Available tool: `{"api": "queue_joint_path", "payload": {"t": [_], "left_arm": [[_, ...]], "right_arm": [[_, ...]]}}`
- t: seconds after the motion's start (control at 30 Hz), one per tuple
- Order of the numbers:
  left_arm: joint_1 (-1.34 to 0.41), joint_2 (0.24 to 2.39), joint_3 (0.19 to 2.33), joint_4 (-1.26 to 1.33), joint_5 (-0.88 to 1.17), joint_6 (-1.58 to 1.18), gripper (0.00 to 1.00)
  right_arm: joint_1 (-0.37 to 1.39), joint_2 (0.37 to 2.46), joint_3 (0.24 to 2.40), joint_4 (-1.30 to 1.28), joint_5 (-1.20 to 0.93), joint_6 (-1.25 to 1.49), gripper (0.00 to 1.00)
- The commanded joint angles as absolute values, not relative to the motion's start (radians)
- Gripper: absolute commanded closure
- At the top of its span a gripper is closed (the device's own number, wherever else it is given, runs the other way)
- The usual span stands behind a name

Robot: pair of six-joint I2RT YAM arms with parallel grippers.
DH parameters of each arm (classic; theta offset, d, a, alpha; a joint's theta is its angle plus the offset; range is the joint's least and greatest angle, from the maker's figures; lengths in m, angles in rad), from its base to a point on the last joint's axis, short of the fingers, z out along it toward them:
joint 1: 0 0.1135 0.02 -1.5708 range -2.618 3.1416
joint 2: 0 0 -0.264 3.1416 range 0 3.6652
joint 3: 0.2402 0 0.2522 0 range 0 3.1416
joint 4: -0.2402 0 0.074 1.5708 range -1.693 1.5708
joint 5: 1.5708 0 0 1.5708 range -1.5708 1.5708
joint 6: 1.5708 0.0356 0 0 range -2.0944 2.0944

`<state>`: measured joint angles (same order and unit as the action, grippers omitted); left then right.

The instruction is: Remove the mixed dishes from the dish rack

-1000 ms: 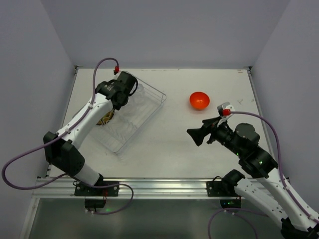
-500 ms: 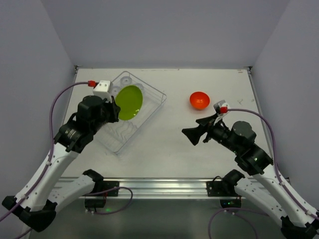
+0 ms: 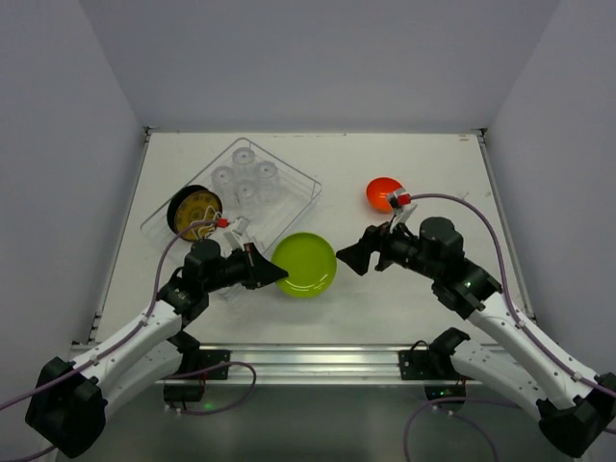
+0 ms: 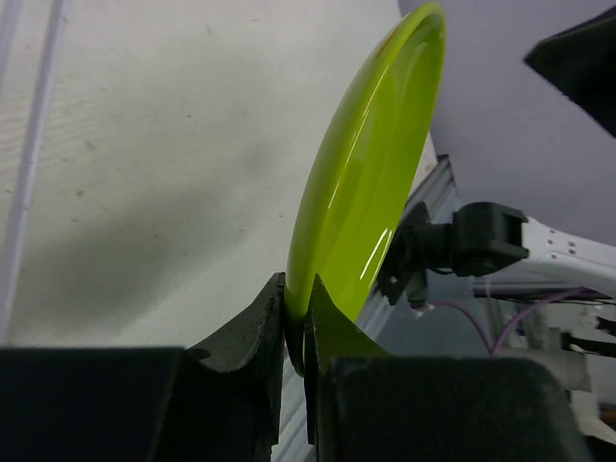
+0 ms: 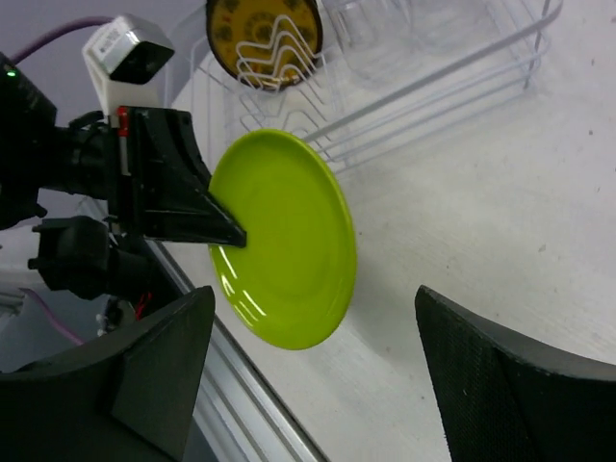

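The yellow-green plate [image 3: 304, 265] sits low in the middle of the top view, its bright face turned up, just right of the dish rack's near corner. The left gripper [image 3: 276, 276] pinches the plate's left rim between nearly shut fingers. The left wrist view shows that rim wedged in the narrow slot between them. The plate is held clear of the bench [image 3: 423, 159].

The right gripper [image 3: 352, 258] is just right of the plate, its fingers spread wide and holding nothing, pointed at the plate's free edge.

The dish rack [image 3: 281, 166] lies at an angle in the upper left. Four clear tumblers [image 3: 247, 191] are clustered in its far end, and a round yellow dish with a dark rim [image 3: 193, 212] stands among the tines at its left side.

The orange bowl [image 3: 381, 192] rests on the bench, upper right of centre, well apart from the rack.
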<state>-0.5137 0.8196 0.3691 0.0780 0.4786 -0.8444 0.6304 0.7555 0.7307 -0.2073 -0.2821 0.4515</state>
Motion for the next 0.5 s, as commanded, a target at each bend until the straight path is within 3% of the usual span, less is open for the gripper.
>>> {"api": "queue_joint_path", "payload": {"t": [0.0, 0.17, 0.27, 0.47], "left_arm": [[-0.517, 0.790, 0.312, 0.454, 0.638, -1.020, 1.00], [-0.517, 0.807, 0.250, 0.543, 0.689, -1.072, 1.00], [-0.517, 0.801, 0.232, 0.502, 0.670, -1.077, 1.00], [-0.517, 0.779, 0.239, 0.437, 0.623, -1.083, 1.00]], "right_arm": [[0.635, 0.819, 0.781, -0.250, -0.299, 0.443, 0.15], [0.637, 0.946, 0.813, -0.253, -0.431, 0.451, 0.35], [0.638, 0.980, 0.822, -0.252, -0.452, 0.446, 0.39], [0.650, 1.006, 0.828, -0.232, -0.434, 0.449, 0.59]]}}
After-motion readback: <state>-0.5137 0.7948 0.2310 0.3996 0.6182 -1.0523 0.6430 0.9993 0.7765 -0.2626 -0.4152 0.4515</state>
